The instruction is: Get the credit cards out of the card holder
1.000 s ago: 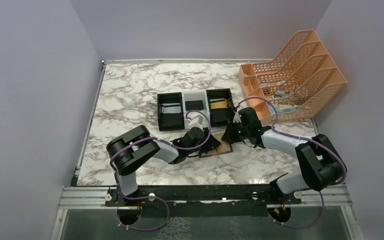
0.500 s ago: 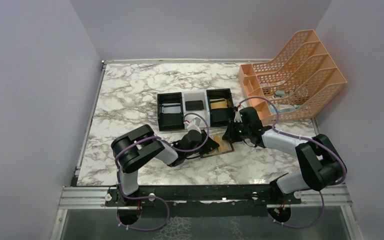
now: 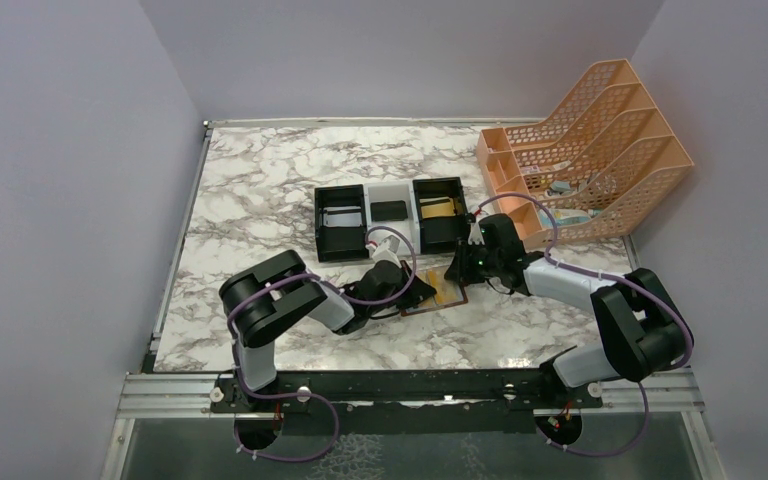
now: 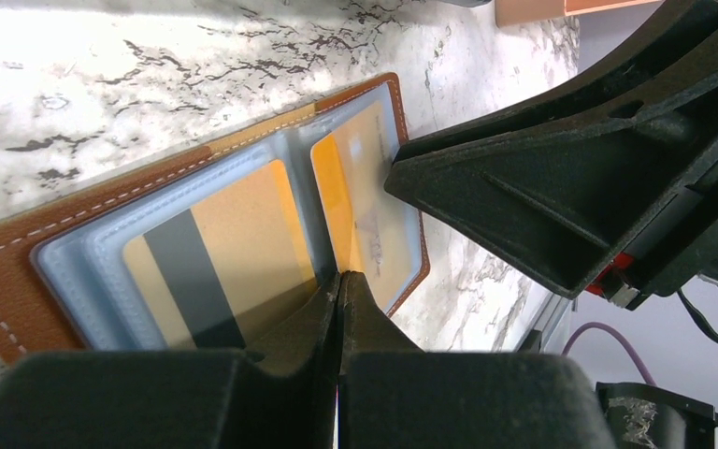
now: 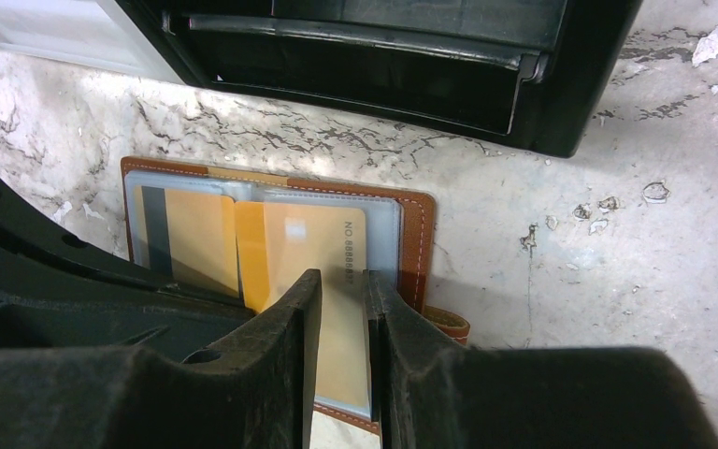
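Seen from above, the left gripper (image 4: 339, 285) and right gripper (image 5: 341, 290) are crowding over the card holder (image 3: 447, 296) and hiding most of it. It is lying open on the marble table (image 5: 570, 262), just in front of the black tray (image 5: 383, 56). Brown leather is framing blue-grey pockets with two gold credit cards (image 4: 243, 224) showing (one bearing a dark stripe). The left jaws are pressing fully together at the fold, and any pinch is impossible to make out. The right jaws are standing slightly apart over the right-hand card, and it is unclear whether they are gripping it.

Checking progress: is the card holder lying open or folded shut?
Open: the card holder lies spread flat on the table, both inner pockets facing up with gold cards inside.
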Available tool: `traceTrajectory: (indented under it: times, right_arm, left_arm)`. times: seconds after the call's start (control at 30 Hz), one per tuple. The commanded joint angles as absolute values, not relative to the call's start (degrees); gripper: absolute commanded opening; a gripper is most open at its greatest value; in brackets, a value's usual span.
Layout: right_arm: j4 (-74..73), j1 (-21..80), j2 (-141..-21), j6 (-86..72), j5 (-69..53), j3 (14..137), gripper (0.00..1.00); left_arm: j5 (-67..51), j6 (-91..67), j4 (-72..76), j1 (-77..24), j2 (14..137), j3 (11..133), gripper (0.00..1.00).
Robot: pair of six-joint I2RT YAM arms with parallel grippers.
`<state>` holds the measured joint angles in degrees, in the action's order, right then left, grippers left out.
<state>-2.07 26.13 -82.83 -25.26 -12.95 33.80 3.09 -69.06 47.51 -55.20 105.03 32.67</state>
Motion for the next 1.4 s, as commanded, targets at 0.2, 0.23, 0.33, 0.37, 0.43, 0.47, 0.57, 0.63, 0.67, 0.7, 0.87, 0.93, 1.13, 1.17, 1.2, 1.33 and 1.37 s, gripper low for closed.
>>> traceTrajectory:
  times: [0.2, 0.23, 0.33, 0.37, 0.43, 0.47, 0.57, 0.63, 0.67, 0.7, 0.87, 0.93, 1.13, 1.17, 1.2, 1.33, 1.37]
  right_arm:
    - [-2.5, 26.0, -82.2, -23.9, -15.4, 32.2, 0.25]
    - [-2.4, 26.0, -82.3, -23.8, -15.9, 32.2, 0.25]
    - [-1.8, 26.0, -82.7, -23.5, -17.5, 32.2, 0.25]
    - [-1.8, 26.0, -83.0, -23.4, -17.8, 32.2, 0.24]
    - [-1.7, 26.0, -83.2, -23.5, -17.8, 32.2, 0.24]
    - [-1.7, 26.0, -83.3, -23.5, -17.9, 32.2, 0.24]
    - [-1.7, 26.0, -83.5, -23.5, -18.1, 32.3, 0.24]
    - [-1.7, 26.0, -83.6, -23.5, -18.1, 32.3, 0.23]
    - [-1.6, 26.0, -83.6, -23.5, -18.1, 32.3, 0.23]
    - [-1.7, 26.0, -83.6, -23.5, -18.1, 32.3, 0.23]
    - [-1.7, 26.0, -83.9, -23.5, -18.4, 32.3, 0.22]
    - [-1.7, 26.0, -84.0, -23.5, -18.5, 32.4, 0.22]
    - [-1.8, 26.0, -84.0, -23.4, -18.5, 32.6, 0.21]
    - [-1.9, 26.0, -83.9, -23.3, -18.5, 32.7, 0.21]
    - [-1.9, 26.0, -83.8, -23.3, -18.6, 32.7, 0.2]
    - [-1.9, 26.0, -83.7, -23.2, -18.8, 32.8, 0.2]
    - [-2.1, 26.0, -83.7, -23.2, -18.6, 32.9, 0.2]
  left_arm:
    - [3.2, -67.5, 46.1, -54.8, 102.8, 30.9, 0.0]
    - [3.4, -67.5, 46.1, -54.8, 102.6, 30.8, 0.0]
    - [3.3, -67.0, 46.2, -54.8, 102.5, 31.0, 0.04]
    - [3.1, -67.1, 46.1, -54.8, 102.6, 31.1, 0.08]
    - [2.5, -66.8, 46.2, -54.8, 102.9, 31.6, 0.14]
    - [2.2, -66.8, 46.2, -54.8, 103.0, 31.8, 0.16]
    - [2.0, -66.7, 46.2, -54.8, 103.3, 32.0, 0.23]
    - [2.0, -66.9, 46.3, -54.8, 103.3, 31.9, 0.28]
    - [1.9, -66.9, 46.2, -54.8, 103.4, 32.0, 0.3]
    - [1.9, -67.0, 46.2, -54.8, 103.6, 32.1, 0.31]
    - [1.0, -67.3, 46.3, -54.8, 105.1, 33.1, 0.32]
    - [1.0, -67.3, 46.4, -54.8, 105.2, 33.2, 0.31]
    - [2.0, -67.3, 46.5, -54.8, 104.6, 32.5, 0.26]
    - [2.0, -67.3, 46.5, -54.8, 104.5, 32.5, 0.25]
    - [2.1, -67.3, 46.4, -54.8, 104.5, 32.6, 0.24]
    - [1.9, -67.4, 46.4, -54.8, 104.8, 32.8, 0.15]
    - [2.1, -67.5, 46.4, -54.8, 104.6, 32.8, 0.12]
